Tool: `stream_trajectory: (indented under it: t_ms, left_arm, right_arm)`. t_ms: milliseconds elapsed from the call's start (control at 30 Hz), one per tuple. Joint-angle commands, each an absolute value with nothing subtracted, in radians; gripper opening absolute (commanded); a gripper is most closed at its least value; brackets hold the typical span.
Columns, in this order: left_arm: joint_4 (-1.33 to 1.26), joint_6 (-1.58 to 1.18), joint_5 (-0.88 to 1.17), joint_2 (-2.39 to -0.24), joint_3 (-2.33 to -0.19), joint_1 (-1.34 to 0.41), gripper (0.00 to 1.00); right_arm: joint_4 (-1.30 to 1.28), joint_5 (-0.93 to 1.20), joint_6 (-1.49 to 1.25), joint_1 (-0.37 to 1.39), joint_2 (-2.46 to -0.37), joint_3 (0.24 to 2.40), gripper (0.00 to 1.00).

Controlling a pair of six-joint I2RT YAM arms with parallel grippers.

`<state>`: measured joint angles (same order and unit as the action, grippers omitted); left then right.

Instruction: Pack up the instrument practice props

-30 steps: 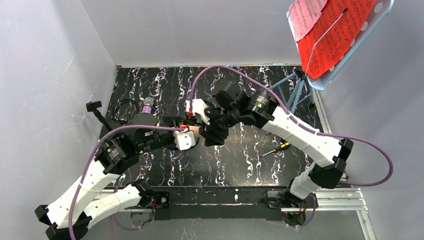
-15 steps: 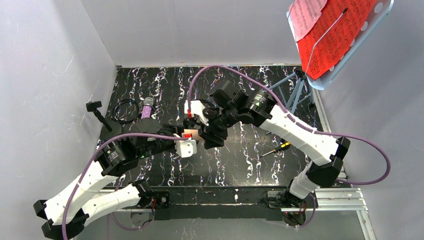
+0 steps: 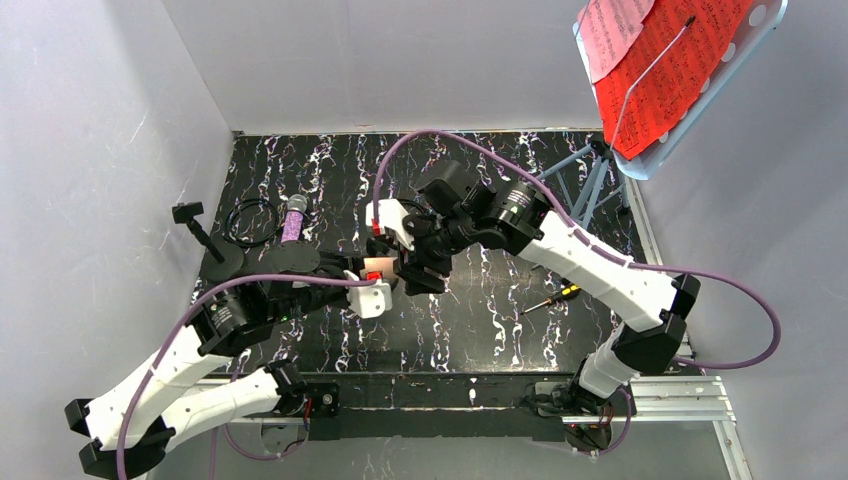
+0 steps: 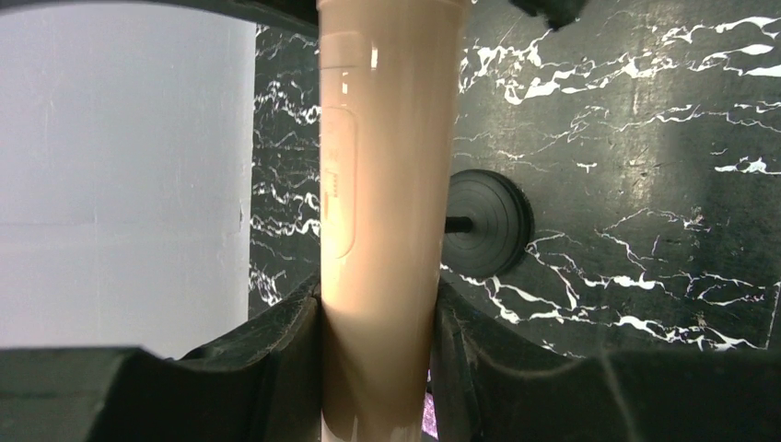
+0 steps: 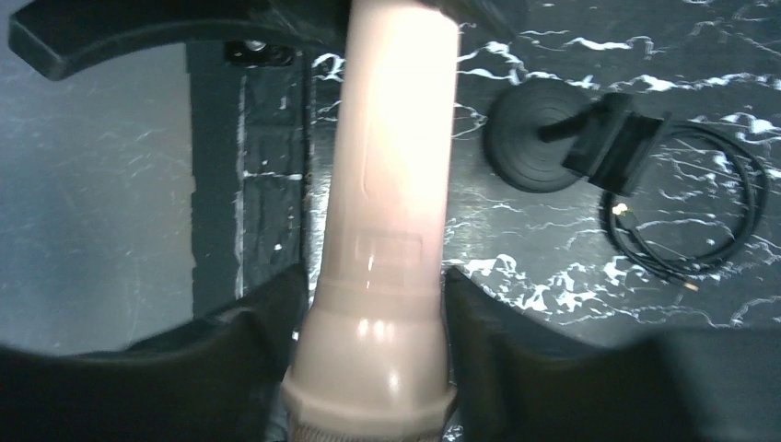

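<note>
The cream microphone [image 3: 379,268] hangs above the table's middle, held by my left gripper. My left gripper [image 3: 384,276] is shut on its lower handle [image 4: 387,184]. My right gripper [image 3: 403,268] is opening around its wider head end [image 5: 396,184]. The purple glitter microphone [image 3: 293,218] lies at the back left. One black mic post [image 3: 204,238] stands at the far left, and a second round base [image 3: 291,256] sits beside my left arm. The red pages [image 3: 672,70] and pink page [image 3: 610,30] rest on the music stand at top right.
A coiled black cable [image 3: 250,220] lies beside the purple microphone. A yellow-handled screwdriver [image 3: 556,297] lies right of centre. The stand's grey tripod legs [image 3: 590,180] occupy the back right corner. Grey walls close in on the left, back and right.
My left gripper has closed and my right gripper has begun to open. The cream microphone has shifted slightly nearer, still between both grippers.
</note>
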<state>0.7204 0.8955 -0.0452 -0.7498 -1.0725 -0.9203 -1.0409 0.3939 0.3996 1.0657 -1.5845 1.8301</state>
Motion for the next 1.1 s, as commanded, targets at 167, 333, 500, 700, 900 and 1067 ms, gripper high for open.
stream_trajectory:
  t_ms: [167, 333, 500, 700, 900, 1067]
  left_arm:
    - [0.650, 0.754, -0.381, -0.718, -1.064, -0.916, 0.00]
    - [0.596, 0.566, -0.468, -0.792, -1.083, -0.915, 0.00]
    - [0.535, 0.362, -0.582, -0.871, -1.106, -0.858, 0.00]
    - [0.613, 0.046, -0.435, -0.971, -1.170, -0.608, 0.00]
    - [0.641, -0.122, -0.321, -1.067, -1.150, -0.473, 0.00]
    - [0.587, -0.150, -0.293, -1.130, -1.075, -0.402, 0.00]
  right_arm:
    - [-0.784, 0.123, 0.368, 1.058, -1.400, 1.753, 0.99]
    - [-0.586, -0.008, 0.318, 1.058, -1.302, 1.608, 0.99]
    - [-0.402, -0.189, 0.267, 1.058, -1.222, 1.472, 0.99]
    - [-0.293, -0.321, 0.233, 1.058, -1.161, 1.339, 0.99]
    - [-0.255, -0.358, 0.232, 1.058, -1.130, 1.273, 0.99]
    - [-0.208, -0.376, 0.239, 1.057, -1.087, 1.207, 0.99]
